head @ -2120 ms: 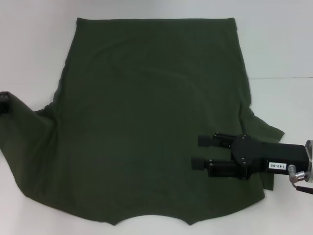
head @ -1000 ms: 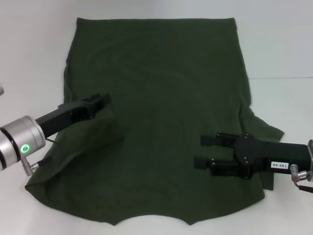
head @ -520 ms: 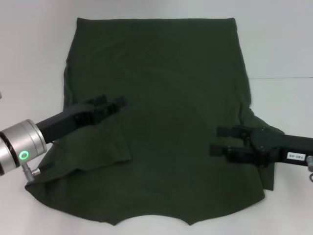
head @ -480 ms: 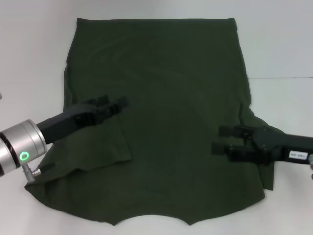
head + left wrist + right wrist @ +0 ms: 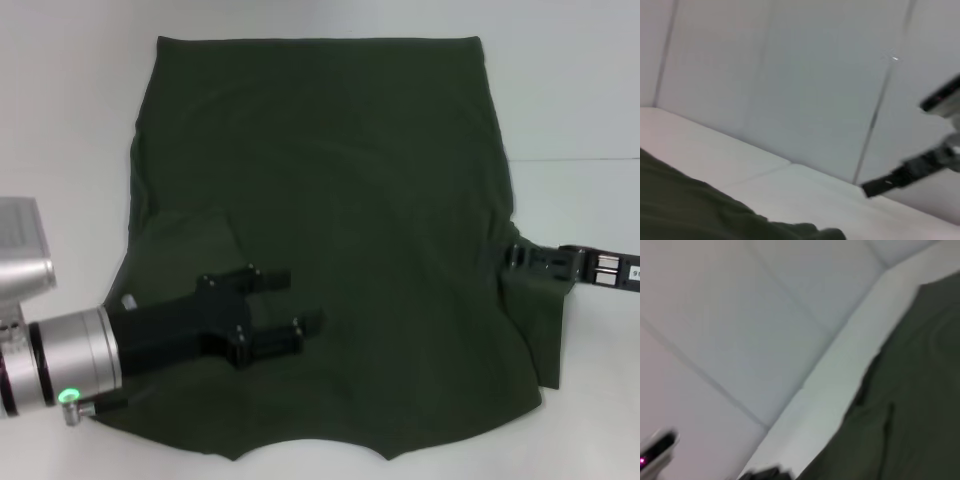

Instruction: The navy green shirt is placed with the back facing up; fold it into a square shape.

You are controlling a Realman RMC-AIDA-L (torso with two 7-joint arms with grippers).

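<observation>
The navy green shirt (image 5: 330, 170) lies spread on the white table, plain back up, and is far bigger than my grippers. Its left sleeve (image 5: 185, 245) is folded inward onto the body. My left gripper (image 5: 293, 301) hovers over the shirt's lower left part, open, with nothing between its fingers. My right gripper (image 5: 516, 258) hovers at the shirt's right side, where the right sleeve (image 5: 535, 325) sticks out. The shirt (image 5: 700, 215) fills a lower corner of the left wrist view. The right wrist view shows the shirt's (image 5: 910, 405) edge.
White table (image 5: 70, 120) surrounds the shirt on all sides, with a pale wall behind (image 5: 790, 75). The right arm's dark gripper (image 5: 900, 177) appears far off in the left wrist view.
My left gripper carried the left sleeve inward over the body, let it go and moved toward the shirt's lower left. My right gripper drew back rightward to the right sleeve.
</observation>
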